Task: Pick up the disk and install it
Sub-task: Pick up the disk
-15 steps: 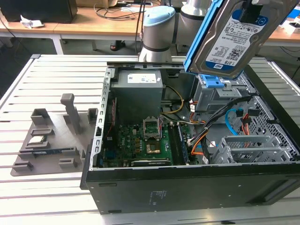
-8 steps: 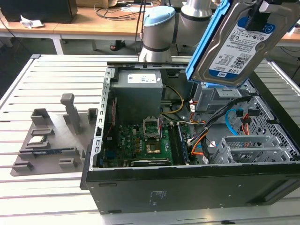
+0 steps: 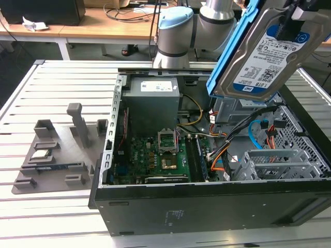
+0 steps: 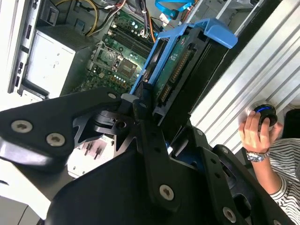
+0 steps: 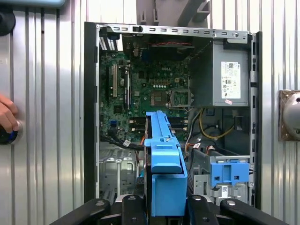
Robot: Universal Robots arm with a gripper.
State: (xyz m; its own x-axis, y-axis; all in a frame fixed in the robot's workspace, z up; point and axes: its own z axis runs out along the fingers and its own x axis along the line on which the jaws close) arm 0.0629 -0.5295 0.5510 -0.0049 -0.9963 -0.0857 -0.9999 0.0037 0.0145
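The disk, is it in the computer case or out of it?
Out. The disk hangs tilted, clamped in the claw, above the open computer case, seated in no bay.

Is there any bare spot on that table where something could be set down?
Bare slatted table lies behind the grey parts tray, at the exterior view's left, and in a strip in front of that tray. Crowded: the open computer case, packed with motherboard and cables, with the disk held above it.
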